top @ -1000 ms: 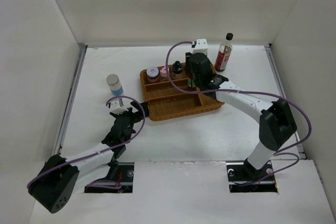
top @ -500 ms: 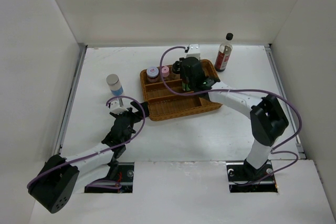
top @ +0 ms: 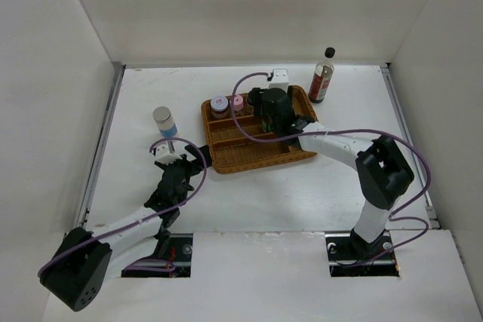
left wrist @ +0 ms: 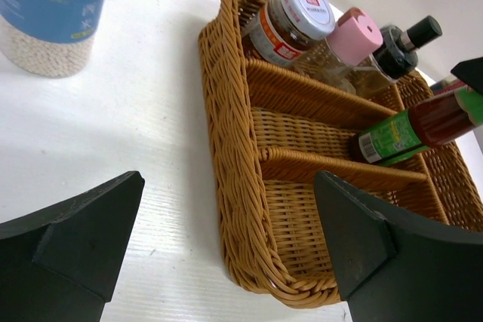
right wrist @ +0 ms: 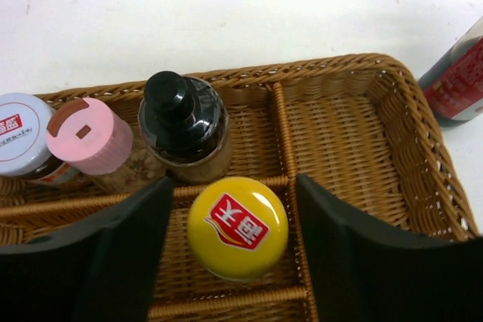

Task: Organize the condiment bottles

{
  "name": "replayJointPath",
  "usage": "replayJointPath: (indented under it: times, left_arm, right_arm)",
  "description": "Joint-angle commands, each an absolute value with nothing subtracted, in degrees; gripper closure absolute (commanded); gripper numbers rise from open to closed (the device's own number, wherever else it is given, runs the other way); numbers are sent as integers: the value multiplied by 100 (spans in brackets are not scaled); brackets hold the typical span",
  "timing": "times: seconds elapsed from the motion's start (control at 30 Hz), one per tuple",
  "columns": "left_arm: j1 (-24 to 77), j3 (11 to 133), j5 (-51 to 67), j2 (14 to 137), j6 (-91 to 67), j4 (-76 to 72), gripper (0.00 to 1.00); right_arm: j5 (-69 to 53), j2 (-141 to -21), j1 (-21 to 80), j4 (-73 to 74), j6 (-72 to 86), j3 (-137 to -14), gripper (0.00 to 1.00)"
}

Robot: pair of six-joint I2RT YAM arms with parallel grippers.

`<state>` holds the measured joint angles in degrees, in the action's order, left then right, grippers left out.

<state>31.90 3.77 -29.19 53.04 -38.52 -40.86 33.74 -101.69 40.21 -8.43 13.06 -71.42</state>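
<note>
My right gripper (top: 270, 118) hangs over the brown wicker tray (top: 264, 165), opening around the yellow-capped green-red sauce bottle (right wrist: 238, 228). The bottle stands in a middle compartment. The black-topped shaker (right wrist: 181, 122), the pink-topped shaker (right wrist: 87, 141) and the purple-white-topped shaker (right wrist: 19, 130) stand in the tray's back row. The tall dark red black-capped bottle (top: 321, 77) stands on the table behind the tray's right end. The grey-lidded blue-labelled jar (top: 164, 121) stands left of the tray. My left gripper (top: 181, 157) is open and empty, its fingers either side of the tray's near left corner (left wrist: 294, 284).
White walls enclose the table on the left, back and right. The tray's front compartments (left wrist: 302, 224) hold nothing. The right arm's purple cable (top: 249, 81) loops over the tray's back edge.
My right gripper has moved left and a little nearer across the tray, carrying the sauce bottle away from the dark red bottle. The left arm has barely shifted.
</note>
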Motion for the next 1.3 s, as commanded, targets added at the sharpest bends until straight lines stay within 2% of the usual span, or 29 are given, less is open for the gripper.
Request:
replayJointPath:
  times: [0.0, 0.17, 0.27, 0.43, 0.47, 0.5, 0.57, 0.6, 0.63, 0.67, 0.7, 0.73, 0.8, 0.83, 0.87, 0.93, 1.0, 1.27]
  left_arm:
    - [3142, 606, -3120, 4976, -3657, -4018, 0]
    - [3273, 975, -3384, 4396, -3630, -3122, 0]
    - [3361, 1431, -3506, 4219, -3612, -2411, 0]
    - [3309, 2450, -3963, 4350, -3323, -1127, 0]
    - [3292, 2609, -4042, 4377, -3218, -986, 0]
    - [3283, 2767, -4130, 4377, -3104, -889, 0]
    - [3248, 3031, -4358, 4438, -2831, -783, 0]
    - [3221, 3145, -4490, 4465, -2691, -765, 0]
    - [3178, 3233, -4570, 4474, -2611, -739, 0]
    - [3107, 3365, -4614, 4517, -2489, -686, 0]
    - [3020, 3505, -4632, 4578, -2409, -607, 0]
    - [2897, 3663, -4554, 4701, -2356, -485, 0]
    - [2581, 3954, -4291, 5034, -2355, -186, 1]
    - [2405, 4059, -4132, 5193, -2390, -28, 5]
    - [2291, 4130, -4018, 5307, -2417, 52, 6]
    - [2027, 4280, -3815, 5589, -2478, 210, 7]
    - [1921, 4438, -3762, 5931, -2444, 290, 6]
    - [1455, 4728, -3534, 7083, -2408, 36, 5]
  right_arm:
    - [3270, -9739, 4056, -1274, 1397, -7049, 24]
    - [3015, -8879, 4056, -1222, 1389, -6874, 5]
    - [2874, -8185, 4047, -1169, 1406, -6540, 2]
    - [2857, -6543, 4047, -1309, 1994, -5092, 2]
    - [2839, -6208, 4030, -1362, 2178, -4767, 7]
    - [2804, -5848, 4012, -1397, 2432, -4433, 20]
    - [2559, -5206, 4012, -1415, 2925, -3861, 61]
    - [2427, -4986, 4021, -1354, 3040, -3667, 74]
    - [2313, -4792, 4021, -1293, 3102, -3500, 80]
    - [2268, -4625, 3986, -1205, 3155, -3333, 81]
    - [2233, -4501, 3960, -1169, 3181, -3183, 78]
    - [2198, -4404, 3933, -1178, 3208, -3034, 71]
    - [2136, -4324, 3863, -1291, 3252, -2770, 41]
    - [2092, -4324, 3863, -1414, 3252, -2647, 27]
    - [2048, -4333, 3871, -1528, 3287, -2559, 18]
    - [1960, -4350, 3889, -1695, 3357, -2461, 11]
    - [1873, -4412, 4064, -1897, 3366, -2382, 8]
    - [1802, -4491, 4267, -2021, 3384, -2312, 4]
